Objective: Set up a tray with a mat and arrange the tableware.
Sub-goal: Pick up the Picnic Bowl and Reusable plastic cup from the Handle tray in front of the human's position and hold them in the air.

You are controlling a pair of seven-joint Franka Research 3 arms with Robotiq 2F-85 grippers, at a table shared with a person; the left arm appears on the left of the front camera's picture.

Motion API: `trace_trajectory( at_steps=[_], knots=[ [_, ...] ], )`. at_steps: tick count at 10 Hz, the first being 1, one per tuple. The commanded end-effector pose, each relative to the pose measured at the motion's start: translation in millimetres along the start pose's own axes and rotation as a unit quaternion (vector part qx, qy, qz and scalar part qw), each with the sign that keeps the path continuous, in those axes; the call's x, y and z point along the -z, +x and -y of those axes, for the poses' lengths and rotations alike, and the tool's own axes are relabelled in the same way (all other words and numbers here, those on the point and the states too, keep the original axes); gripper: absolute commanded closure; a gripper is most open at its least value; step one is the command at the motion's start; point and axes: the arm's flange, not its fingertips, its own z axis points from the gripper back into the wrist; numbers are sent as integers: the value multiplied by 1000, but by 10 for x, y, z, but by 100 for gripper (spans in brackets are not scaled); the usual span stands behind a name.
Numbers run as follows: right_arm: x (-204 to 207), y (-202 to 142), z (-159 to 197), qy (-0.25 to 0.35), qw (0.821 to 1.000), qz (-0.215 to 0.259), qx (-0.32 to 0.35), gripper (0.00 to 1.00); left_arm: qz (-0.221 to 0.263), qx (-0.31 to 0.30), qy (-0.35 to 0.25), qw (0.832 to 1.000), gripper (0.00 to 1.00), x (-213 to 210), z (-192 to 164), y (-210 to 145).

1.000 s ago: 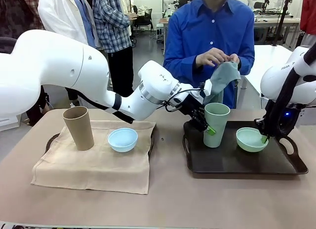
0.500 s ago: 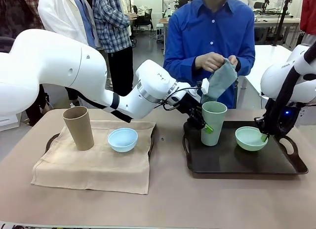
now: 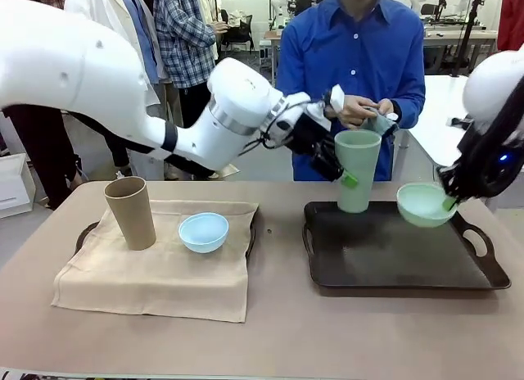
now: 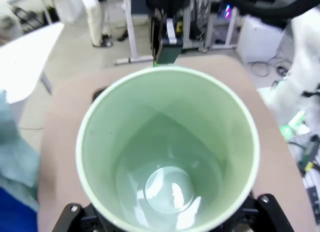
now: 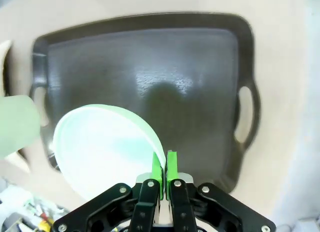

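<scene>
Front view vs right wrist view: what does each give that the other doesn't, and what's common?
Front view: tan cup and light blue bowl standing on a beige mat; the person's hands with a grey-green cloth; left gripper gripping the pale green cup, raised over the dark tray.
Right wrist view: close-up of the right gripper, its green pads pinching the rim of the pale green bowl.
Both: the pale green bowl in the right gripper, the dark tray, the pale green cup.

The tan mat (image 3: pixel 155 265) hides most of the left tray (image 3: pixel 84 234), leaving only its edges showing.
</scene>
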Motion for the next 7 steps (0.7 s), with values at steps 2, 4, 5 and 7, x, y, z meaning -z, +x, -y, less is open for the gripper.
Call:
trace_trajectory(
  at_steps=[2, 4, 5, 7],
  knots=[
    [-713, -495, 26, 18, 999, 48, -11, 100, 8, 8, 5, 1000, 100, -383, 468, 277],
    [-1002, -674, -3, 10, 998, 64, -13, 100, 1, 5, 12, 1000, 100, -461, 607, 407],
    [-1000, -671, 0, 10, 998, 58, -13, 100, 0, -2, 16, 1000, 100, -479, 634, 412],
    [-1147, -667, -21, 18, 997, 67, -13, 100, -1, 14, 15, 1000, 100, -442, 530, 503]
  ],
)
